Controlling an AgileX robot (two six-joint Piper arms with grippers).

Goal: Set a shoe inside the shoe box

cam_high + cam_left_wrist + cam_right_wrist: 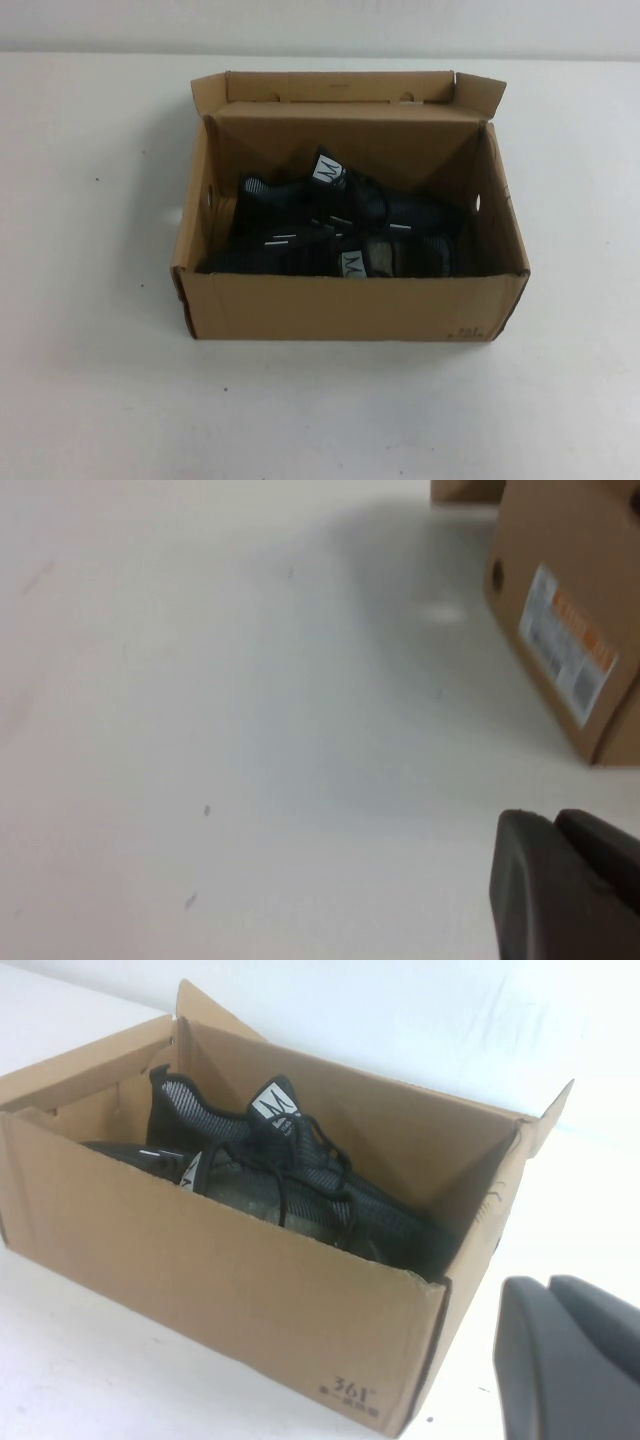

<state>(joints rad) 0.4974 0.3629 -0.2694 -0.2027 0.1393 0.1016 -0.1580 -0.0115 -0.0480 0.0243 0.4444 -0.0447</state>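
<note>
The brown cardboard shoe box [350, 305] stands open in the middle of the white table, its flap lid [340, 85] folded up at the back. Two black mesh shoes lie inside: one [335, 192] toward the back with its white tongue tag up, the other [320, 255] along the front wall. The right wrist view shows the box [200, 1270] and both shoes [300, 1160]. My right gripper [547, 1285] is shut and empty, off the box's right corner. My left gripper [553, 820] is shut and empty, left of the box [570, 610]. Neither gripper shows in the high view.
Bare white table [90, 380] surrounds the box on all sides. A white and orange label [565, 645] and a small round hole [494, 576] mark the box's left side wall. A pale wall runs along the table's far edge.
</note>
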